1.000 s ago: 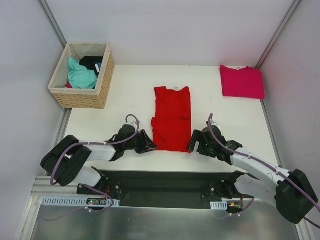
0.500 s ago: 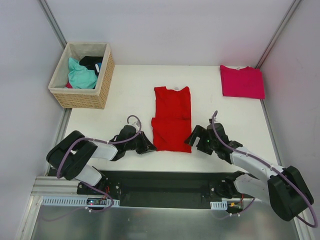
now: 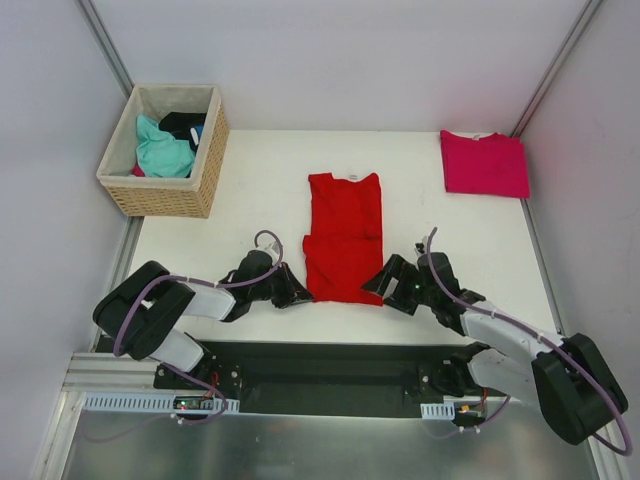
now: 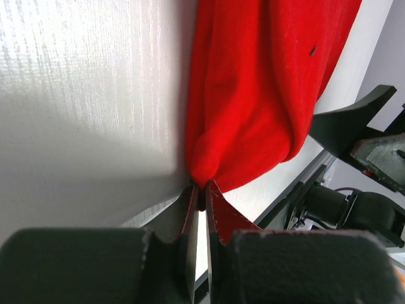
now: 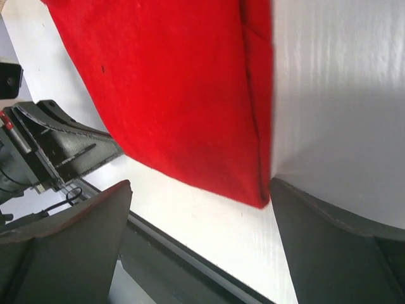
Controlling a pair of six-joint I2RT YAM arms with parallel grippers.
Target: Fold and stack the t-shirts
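While the red t-shirt (image 3: 343, 240) lies folded at mid-desk (image 3: 260, 190), the left gripper (image 3: 302, 297) is pressed together on its near-left corner, with cloth bunched at the fingertips (image 4: 188, 215). The right gripper (image 3: 380, 287) is spread wide around the near-right corner, a finger on either side, not pinching. The magenta-pink t-shirt (image 3: 484, 163) lies folded at the far right, well apart. A wicker basket (image 3: 165, 195) w/ clothes sits far left.

The top view looks down from above and behind the arm bases, over the whole surface (image 3: 260, 190). Each wrist view sits low, close behind the left pincer (image 4: 201, 190) or right pincer (image 5: 199, 190), facing the other. Both share the near edge of the red t-shirt (image 4: 253, 95) just ahead of the tips.
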